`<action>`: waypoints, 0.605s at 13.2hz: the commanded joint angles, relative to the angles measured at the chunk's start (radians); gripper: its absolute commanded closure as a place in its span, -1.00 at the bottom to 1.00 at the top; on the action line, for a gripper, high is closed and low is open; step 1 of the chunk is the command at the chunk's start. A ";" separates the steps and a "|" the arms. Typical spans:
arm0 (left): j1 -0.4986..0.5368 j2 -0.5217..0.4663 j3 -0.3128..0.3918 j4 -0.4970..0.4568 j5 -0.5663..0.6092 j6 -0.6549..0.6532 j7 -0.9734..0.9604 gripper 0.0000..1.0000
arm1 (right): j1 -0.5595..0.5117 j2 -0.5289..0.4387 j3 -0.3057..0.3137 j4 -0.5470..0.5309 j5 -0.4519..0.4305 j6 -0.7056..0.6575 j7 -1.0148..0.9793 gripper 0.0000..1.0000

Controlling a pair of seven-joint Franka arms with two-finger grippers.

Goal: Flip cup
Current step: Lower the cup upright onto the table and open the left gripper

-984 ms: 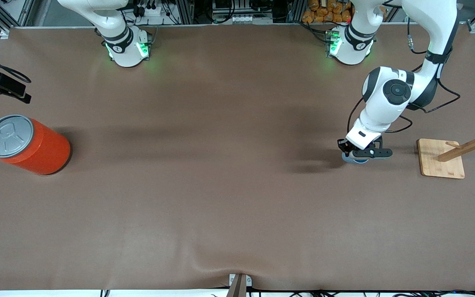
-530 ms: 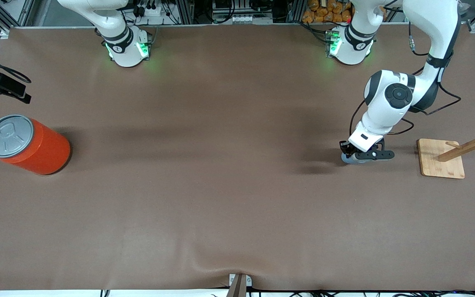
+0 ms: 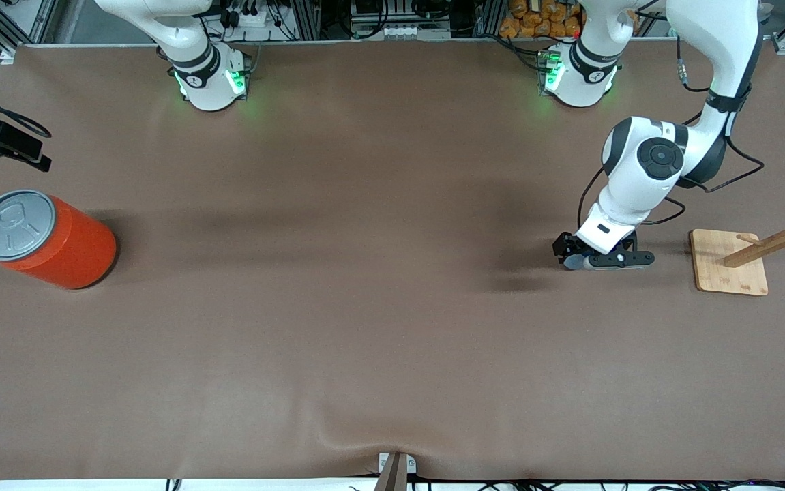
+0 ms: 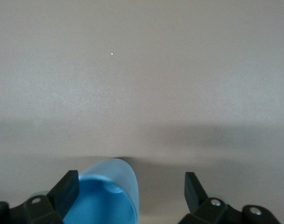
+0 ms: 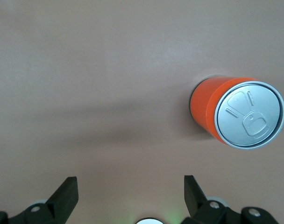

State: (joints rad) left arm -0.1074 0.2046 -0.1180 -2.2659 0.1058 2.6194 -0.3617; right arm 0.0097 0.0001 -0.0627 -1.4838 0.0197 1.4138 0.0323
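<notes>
Front view: the left tool [image 3: 580, 262] hangs above the tabletop [image 3: 365, 307] toward the left arm's end, near the wooden rack [image 3: 753, 256]; the cup is partly visible at its fingers. The orange can [image 3: 44, 239] stands at the right arm's end.

Left wrist view: the light-blue cup [image 4: 104, 193] lies between the spread fingers [image 4: 67, 189], against one and apart from the other, so the tool is released.

Right wrist view: the right tool [image 5: 130, 196] hangs released above the tabletop, waiting, the can in sight.

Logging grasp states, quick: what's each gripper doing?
Left gripper: open, fingers either side of the cup.
Right gripper: open, holding nothing.
</notes>
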 commanded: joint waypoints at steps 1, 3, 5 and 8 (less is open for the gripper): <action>0.002 -0.027 -0.020 0.116 0.031 -0.183 -0.052 -1.00 | -0.014 0.011 0.009 0.020 0.011 -0.003 0.014 -1.00; 0.002 -0.028 -0.041 0.230 0.029 -0.345 -0.069 -1.00 | -0.014 0.009 0.009 0.020 0.011 -0.003 0.014 -1.00; 0.003 -0.027 -0.046 0.334 0.029 -0.454 -0.069 -1.00 | -0.014 0.011 0.009 0.020 0.011 -0.003 0.014 -1.00; 0.009 -0.016 -0.046 0.414 0.029 -0.481 -0.063 -1.00 | -0.014 0.011 0.009 0.020 0.011 -0.003 0.014 -1.00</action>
State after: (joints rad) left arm -0.1063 0.1749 -0.1562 -1.9012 0.1059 2.1655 -0.3995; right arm 0.0097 0.0012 -0.0627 -1.4838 0.0197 1.4151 0.0323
